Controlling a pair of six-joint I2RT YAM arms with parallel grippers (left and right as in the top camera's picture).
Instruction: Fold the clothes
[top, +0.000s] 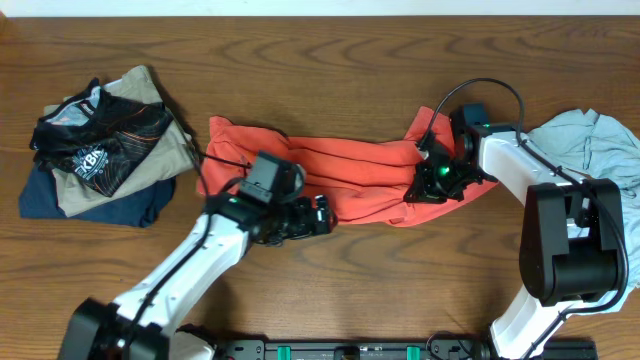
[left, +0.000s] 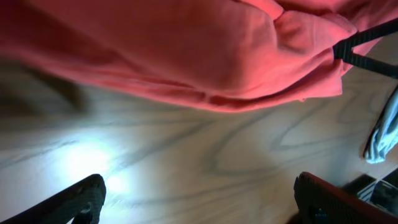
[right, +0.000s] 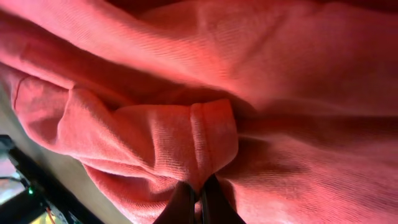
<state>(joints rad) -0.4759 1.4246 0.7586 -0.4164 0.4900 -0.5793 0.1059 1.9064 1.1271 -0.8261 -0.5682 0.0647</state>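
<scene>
The coral-red T-shirt (top: 350, 175) lies bunched in a long strip across the middle of the table. My right gripper (top: 420, 188) sits at the shirt's right end. In the right wrist view its fingertips (right: 199, 202) are shut on a raised fold of the red cloth (right: 211, 134). My left gripper (top: 318, 215) hovers just off the shirt's near edge, open. In the left wrist view its fingers (left: 81, 199) stand wide apart over bare wood, with the red shirt (left: 186, 50) ahead of them and nothing between them. A pale grey-blue shirt (top: 600, 140) lies crumpled at the far right.
A pile of dark and tan garments (top: 100, 150) sits at the far left of the wooden table (top: 330, 60). The right arm's base (top: 570, 250) stands near the grey-blue shirt. A bit of grey-blue cloth (left: 382, 134) shows at the right edge of the left wrist view.
</scene>
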